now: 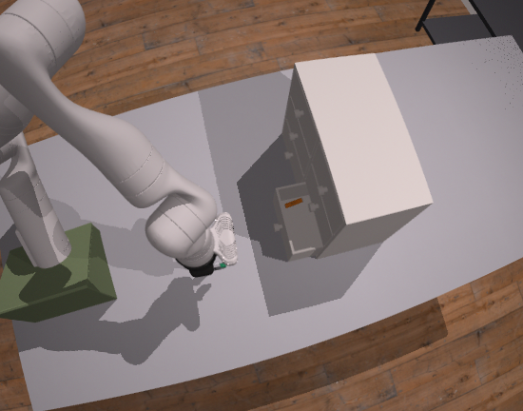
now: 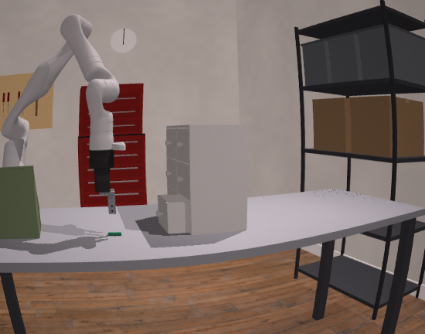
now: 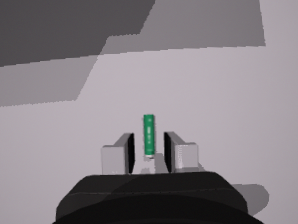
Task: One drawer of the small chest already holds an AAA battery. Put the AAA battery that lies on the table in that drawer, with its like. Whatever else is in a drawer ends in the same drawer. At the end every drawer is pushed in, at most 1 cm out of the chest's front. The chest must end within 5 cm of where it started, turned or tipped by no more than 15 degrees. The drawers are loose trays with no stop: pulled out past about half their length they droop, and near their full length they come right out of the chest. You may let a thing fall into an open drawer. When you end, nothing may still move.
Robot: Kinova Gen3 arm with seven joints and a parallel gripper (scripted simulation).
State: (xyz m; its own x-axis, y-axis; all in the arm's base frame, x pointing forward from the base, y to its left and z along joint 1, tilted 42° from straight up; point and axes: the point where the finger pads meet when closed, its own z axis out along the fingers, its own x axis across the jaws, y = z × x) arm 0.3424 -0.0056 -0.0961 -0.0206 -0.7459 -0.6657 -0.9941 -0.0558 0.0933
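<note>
Above battery (image 3: pixel 148 137): tool (image 3: pixel 149 151) (part-open)

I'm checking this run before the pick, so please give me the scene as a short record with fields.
battery: small green AAA battery lying flat on the grey table
gripper: black two-finger gripper above the battery, fingers partly open, holding nothing
chest: pale grey chest of drawers, upright
open drawer: bottom drawer pulled part way out, with an orange battery inside
other drawers: pushed in
</note>
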